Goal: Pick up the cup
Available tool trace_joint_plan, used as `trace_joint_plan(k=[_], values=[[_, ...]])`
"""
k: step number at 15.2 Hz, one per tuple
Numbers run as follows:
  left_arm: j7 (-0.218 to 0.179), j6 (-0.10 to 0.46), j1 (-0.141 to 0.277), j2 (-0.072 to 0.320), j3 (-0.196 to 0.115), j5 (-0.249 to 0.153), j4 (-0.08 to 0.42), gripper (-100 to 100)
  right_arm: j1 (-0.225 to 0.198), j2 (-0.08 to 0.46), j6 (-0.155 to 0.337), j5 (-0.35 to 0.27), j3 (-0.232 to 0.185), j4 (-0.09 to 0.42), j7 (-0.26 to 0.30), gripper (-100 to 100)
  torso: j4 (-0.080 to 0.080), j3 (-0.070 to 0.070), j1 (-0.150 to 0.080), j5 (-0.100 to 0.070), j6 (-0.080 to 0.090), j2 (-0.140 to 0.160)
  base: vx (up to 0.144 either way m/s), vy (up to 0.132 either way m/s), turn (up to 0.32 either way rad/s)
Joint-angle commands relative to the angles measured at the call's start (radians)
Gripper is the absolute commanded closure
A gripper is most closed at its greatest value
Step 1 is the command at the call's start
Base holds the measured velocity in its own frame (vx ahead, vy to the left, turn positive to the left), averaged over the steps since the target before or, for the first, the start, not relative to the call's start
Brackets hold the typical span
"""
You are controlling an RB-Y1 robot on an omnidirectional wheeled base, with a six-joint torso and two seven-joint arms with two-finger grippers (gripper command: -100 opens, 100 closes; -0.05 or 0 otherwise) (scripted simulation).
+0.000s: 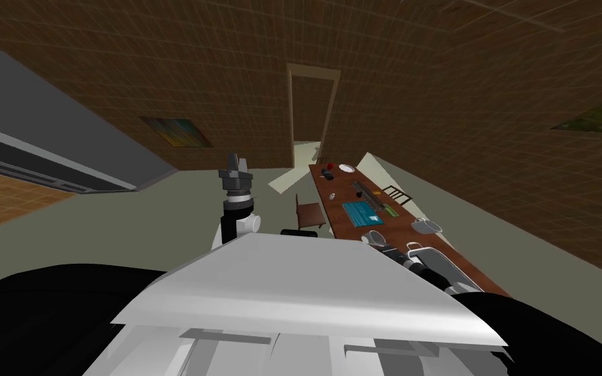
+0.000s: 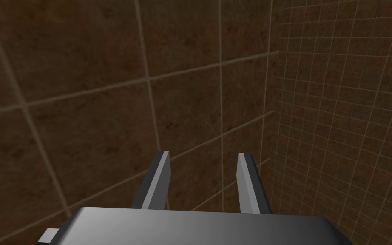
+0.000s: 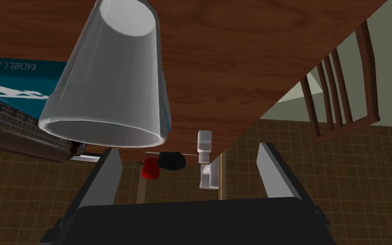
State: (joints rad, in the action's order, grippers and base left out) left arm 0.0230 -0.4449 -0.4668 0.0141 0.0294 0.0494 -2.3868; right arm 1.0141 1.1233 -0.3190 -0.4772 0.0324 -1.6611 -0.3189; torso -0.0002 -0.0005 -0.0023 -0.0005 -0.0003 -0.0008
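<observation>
We stand at the near end of a long brown table (image 1: 345, 186) that runs away from us on our right side. The cup (image 3: 106, 81) is plain grey-white, and we can see no handle on it. It stands upright on the table top, just beside a blue-green book (image 3: 8, 85). In the head view the cup is near our end of the table, close to our right arm.

Our right gripper (image 3: 188, 149) is wide open and has hold of nothing. The cup is not between its fingers (image 3: 106, 178). It sits off to one side, with its rim near the tip of one finger, and we cannot tell if they touch. Past the open gap we see a few small things and a tiled wall. Far down the table are a small red thing (image 3: 150, 169), a black thing (image 3: 171, 160) and a little white bottle (image 3: 204, 144). A brown chair (image 3: 344, 85) with a slatted back stands by the table's edge.

In the head view a white mug (image 1: 426, 226) with a handle sits near the table's right edge, and a white plate (image 1: 347, 169) lies at the far end.

Our left gripper (image 2: 203, 155) is up in the air on our left, well away from the table. Its fingers are apart with nothing between them, and the gap is smaller than the right one's
</observation>
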Motion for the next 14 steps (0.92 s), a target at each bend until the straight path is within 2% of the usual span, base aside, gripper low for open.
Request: trace_joint_plan(k=[1,14], values=[[0.000,0.000,0.000,0.000,0.000,0.000,0.000,0,0.022,0.035,-0.003,-0.034,-0.007,0.008,-0.029,-100,0.000,0.000,0.000,0.000,0.000,0.000,0.004,-0.036,0.166],[0.000,0.000,0.000,0.000,0.000,0.000,0.000,0,0.130,0.202,-0.014,-0.206,-0.085,0.051,-0.175,-100,0.000,0.000,0.000,0.000,0.000,0.000,0.003,-0.030,0.154]])
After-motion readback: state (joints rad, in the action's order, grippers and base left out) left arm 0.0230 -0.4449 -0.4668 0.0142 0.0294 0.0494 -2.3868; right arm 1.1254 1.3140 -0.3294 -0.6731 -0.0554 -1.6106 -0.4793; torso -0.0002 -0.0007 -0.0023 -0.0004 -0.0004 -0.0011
